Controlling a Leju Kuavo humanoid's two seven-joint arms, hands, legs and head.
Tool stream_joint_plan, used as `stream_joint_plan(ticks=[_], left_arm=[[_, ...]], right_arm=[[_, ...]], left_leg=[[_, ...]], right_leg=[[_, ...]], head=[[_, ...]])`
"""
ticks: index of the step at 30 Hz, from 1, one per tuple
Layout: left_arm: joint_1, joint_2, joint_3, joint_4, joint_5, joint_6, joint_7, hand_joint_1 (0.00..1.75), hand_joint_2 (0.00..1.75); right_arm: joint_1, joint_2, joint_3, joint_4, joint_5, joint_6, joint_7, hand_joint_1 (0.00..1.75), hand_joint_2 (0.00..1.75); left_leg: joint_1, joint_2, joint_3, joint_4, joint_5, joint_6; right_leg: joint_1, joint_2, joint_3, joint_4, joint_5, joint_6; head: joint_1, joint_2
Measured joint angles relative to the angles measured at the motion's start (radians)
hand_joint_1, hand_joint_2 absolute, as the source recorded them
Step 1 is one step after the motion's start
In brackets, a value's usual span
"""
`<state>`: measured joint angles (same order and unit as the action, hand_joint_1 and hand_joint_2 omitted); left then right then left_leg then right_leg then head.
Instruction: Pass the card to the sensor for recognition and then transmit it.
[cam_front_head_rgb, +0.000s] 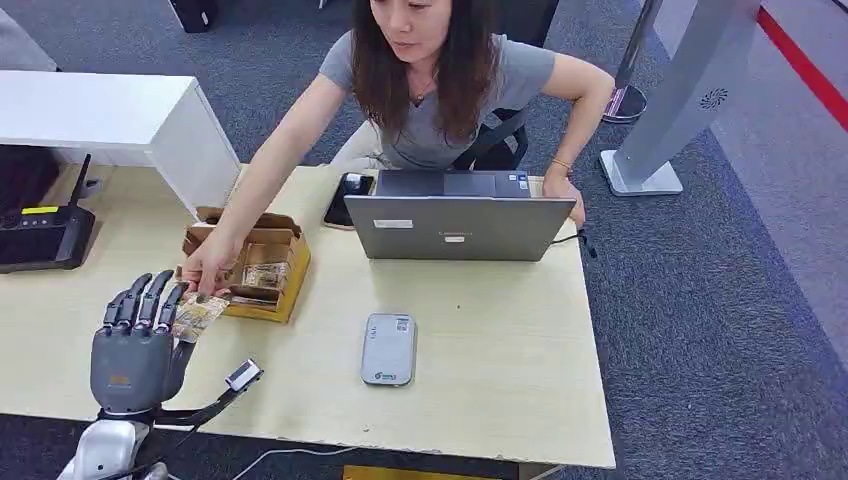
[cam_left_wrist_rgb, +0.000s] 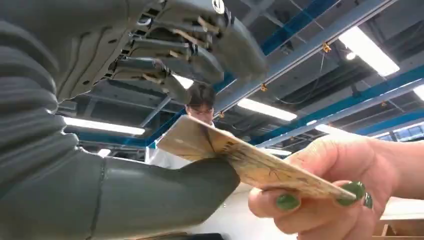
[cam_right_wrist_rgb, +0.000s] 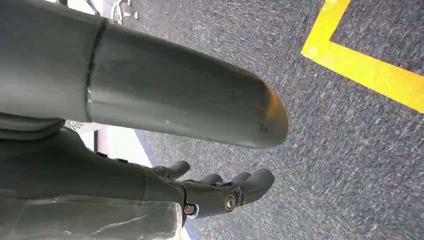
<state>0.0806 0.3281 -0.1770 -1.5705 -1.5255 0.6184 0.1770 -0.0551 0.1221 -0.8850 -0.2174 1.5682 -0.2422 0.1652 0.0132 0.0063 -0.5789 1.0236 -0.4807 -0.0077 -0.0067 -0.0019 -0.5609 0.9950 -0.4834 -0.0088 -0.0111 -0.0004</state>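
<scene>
Tan patterned card (cam_front_head_rgb: 197, 314), grey left hand (cam_front_head_rgb: 135, 345), green-nailed person's hand (cam_left_wrist_rgb: 330, 185), pale wood table (cam_front_head_rgb: 480, 340).

Patterned beige card (cam_front_head_rgb: 196, 315), tilted, beside cardboard box, grey sensor (cam_front_head_rgb: 388, 349) flat mid-table

One card (cam_front_head_rgb: 197, 316) between one robot hand (cam_front_head_rgb: 135, 340) and one person's hand (cam_front_head_rgb: 208, 270). One cardboard box (cam_front_head_rgb: 262, 268), one laptop (cam_front_head_rgb: 455, 222), one grey sensor (cam_front_head_rgb: 388, 349), one phone (cam_front_head_rgb: 343, 198), one black handheld controller, all on one table (cam_front_head_rgb: 500, 380).
</scene>
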Motion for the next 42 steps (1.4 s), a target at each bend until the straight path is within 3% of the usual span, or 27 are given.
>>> stream_joint_plan(ticks=[4, 5, 32, 42], left_arm=[[0.000, -0.005, 0.003, 0.001, 0.000, 0.000, 0.000, 1.57, 1.75], [0.000, -0.005, 0.003, 0.001, 0.000, 0.000, 0.000, 1.75, 1.75], [-0.004, -0.015, 0.013, 0.009, 0.000, 0.000, -0.016, 1.75, 1.75], [-0.121, -0.034, 0.003, 0.102, 0.000, -0.001, -0.030, 1.75, 1.75]], right_arm=[[0.000, 0.000, 0.000, 0.000, 0.000, 0.000, 0.000, 0.00, 0.00], [0.000, 0.000, 0.000, 0.000, 0.000, 0.000, 0.000, 0.00, 0.00], [0.000, 0.000, 0.002, 0.000, 0.003, 0.000, 0.000, 0.00, 0.00], [-0.002, 0.000, 0.032, 0.000, 0.003, 0.008, 0.000, 0.00, 0.00]], left_leg=[[0.000, 0.000, 0.000, 0.000, 0.000, 0.000], [0.000, 0.000, 0.000, 0.000, 0.000, 0.000], [0.000, 0.000, 0.000, 0.000, 0.000, 0.000], [0.000, 0.000, 0.000, 0.001, 0.001, 0.000]], right_leg=[[0.000, 0.000, 0.000, 0.000, 0.000, 0.000], [0.000, 0.000, 0.000, 0.000, 0.000, 0.000], [0.000, 0.000, 0.000, 0.000, 0.000, 0.000], [0.000, 0.000, 0.000, 0.000, 0.001, 0.000]], head=[[0.000, 0.000], [0.000, 0.000], [0.000, 0.000], [0.000, 0.000]])
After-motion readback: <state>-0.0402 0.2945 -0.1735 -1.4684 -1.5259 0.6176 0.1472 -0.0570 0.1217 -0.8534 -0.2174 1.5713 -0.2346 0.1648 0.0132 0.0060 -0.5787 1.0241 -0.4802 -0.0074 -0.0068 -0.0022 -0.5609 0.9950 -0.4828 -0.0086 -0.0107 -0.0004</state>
